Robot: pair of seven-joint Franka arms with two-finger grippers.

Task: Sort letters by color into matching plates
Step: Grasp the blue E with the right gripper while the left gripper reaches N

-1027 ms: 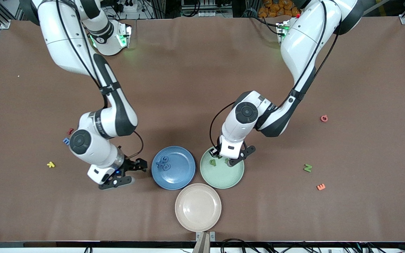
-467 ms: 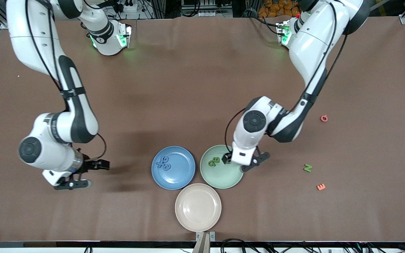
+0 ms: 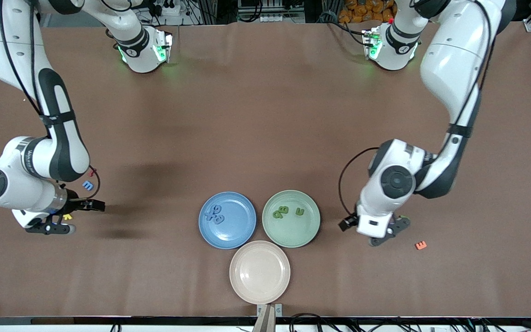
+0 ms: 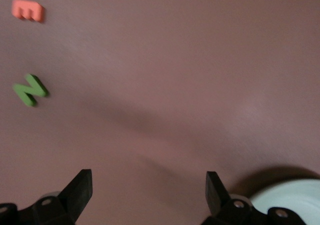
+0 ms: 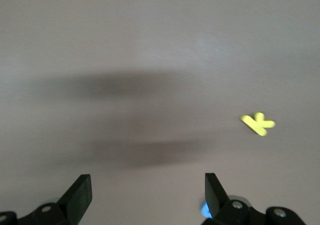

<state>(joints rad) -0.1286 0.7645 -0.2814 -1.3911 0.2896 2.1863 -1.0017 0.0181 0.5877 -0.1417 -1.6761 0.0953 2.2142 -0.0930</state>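
left pincer [image 3: 370,229] hides green n [image 4: 30,89], plate [image 4: 292,201] cut off

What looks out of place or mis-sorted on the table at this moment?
Nothing is mis-sorted: the blue plate holds only blue letters, the green plate only green letters. The beige plate holds nothing. No spill or damage shows.

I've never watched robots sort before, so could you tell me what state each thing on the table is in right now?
Blue plate: holds blue letters.
Green plate: holds three green letters.
Beige plate: empty.
Green N: loose on the table.
Blue letter: loose on the table.
Left end effector: open, empty.
Right end effector: open, empty.
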